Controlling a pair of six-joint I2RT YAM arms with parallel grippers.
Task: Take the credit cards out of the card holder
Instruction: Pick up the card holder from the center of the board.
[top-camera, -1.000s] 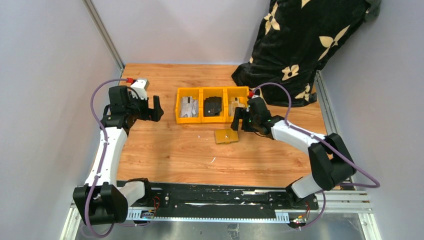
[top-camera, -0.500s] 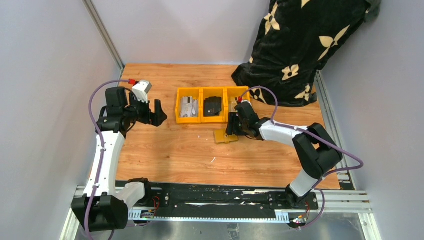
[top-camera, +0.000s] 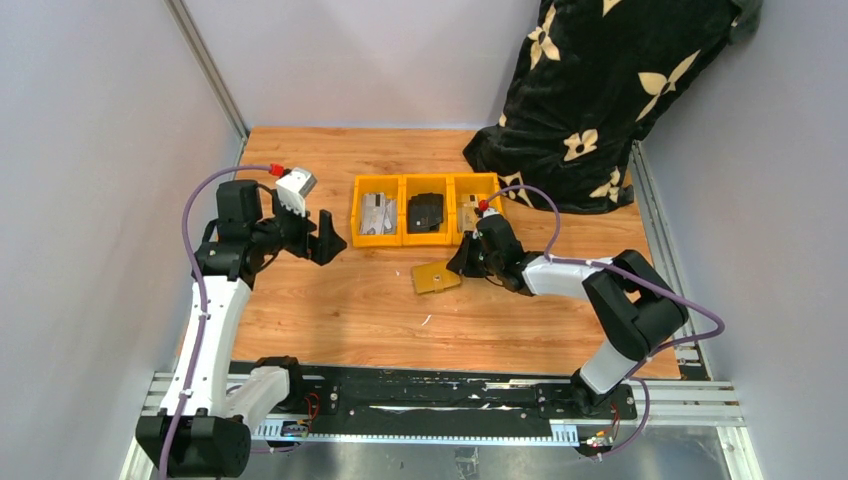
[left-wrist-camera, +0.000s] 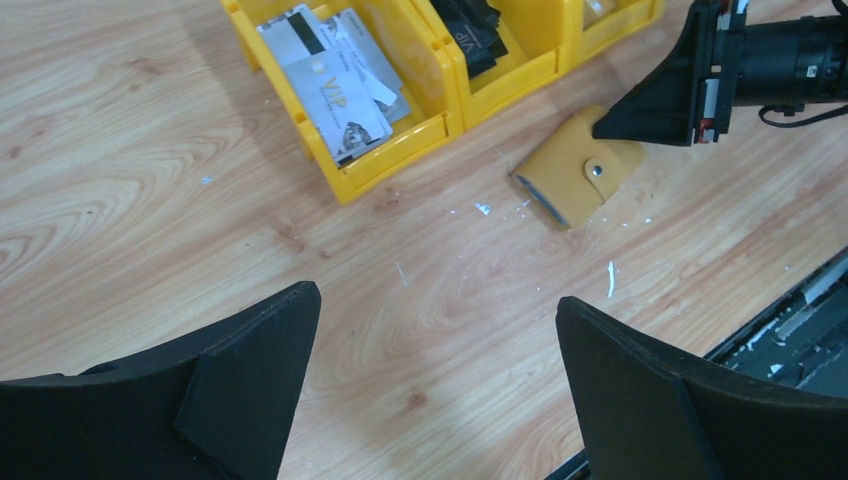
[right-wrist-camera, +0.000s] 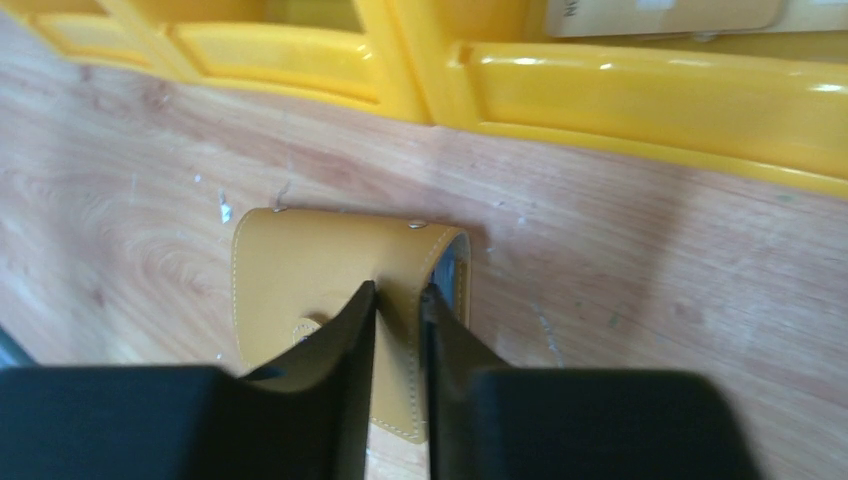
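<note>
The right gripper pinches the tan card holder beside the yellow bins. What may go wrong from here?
1. The right gripper holds only a thin edge of the card holder; it may slip out.
2. The snap looks closed, so pulling may drag the whole holder.
3. The yellow bins stand close; a lift may bump them.

right gripper (right-wrist-camera: 398, 296) nearly closed, fingers pinching a narrow strip of the card holder (right-wrist-camera: 290, 262) at its right side. holder lies flat on the wooden table (right-wrist-camera: 650, 285), grey lining showing at its right edge, still folded. yellow bins (right-wrist-camera: 640, 92) just beyond it, not touching. small white flecks on the wood to the left
</note>
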